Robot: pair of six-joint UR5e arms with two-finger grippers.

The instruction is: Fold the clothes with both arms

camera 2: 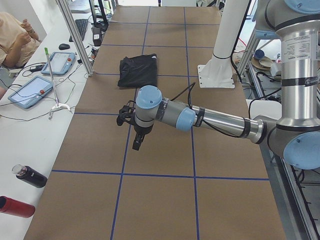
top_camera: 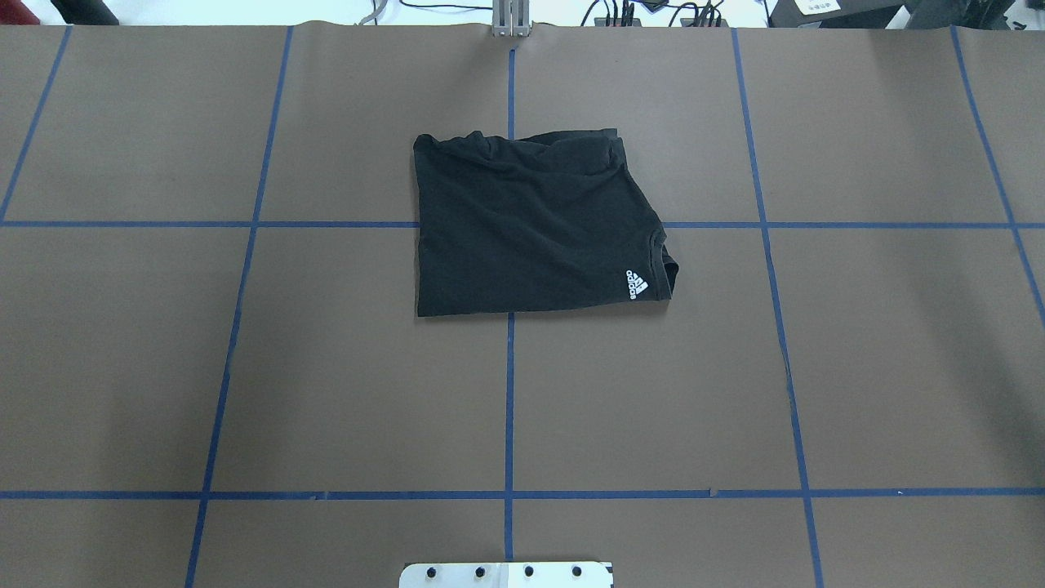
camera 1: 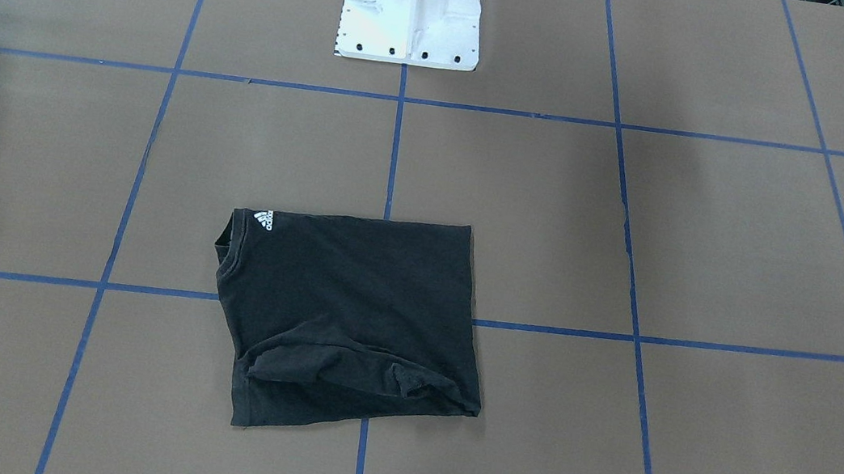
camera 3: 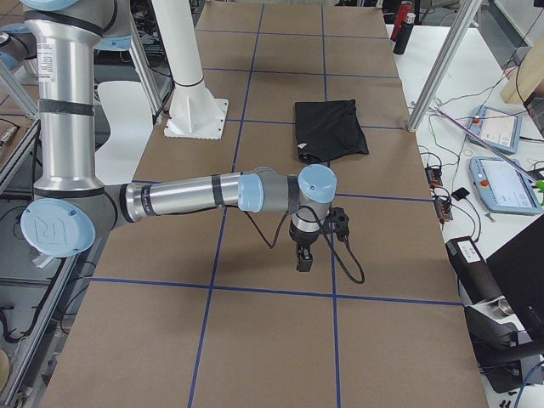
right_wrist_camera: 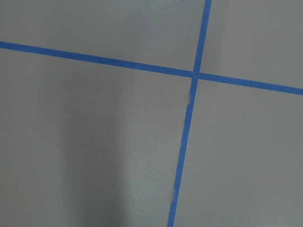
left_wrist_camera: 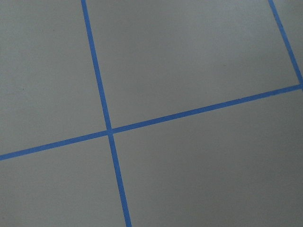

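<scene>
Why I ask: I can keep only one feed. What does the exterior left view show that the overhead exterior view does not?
Only exterior left: the grey metal left arm with light blue joint caps, its black gripper held over the table, and a seated person beside two blue-edged tablets. Only overhead: the small white three-stripe logo. Both: the folded black T-shirt, the brown table with blue tape lines and the white pedestal base.

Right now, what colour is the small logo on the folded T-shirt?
White; the logo on the black T-shirt shows best in the overhead exterior view.
</scene>
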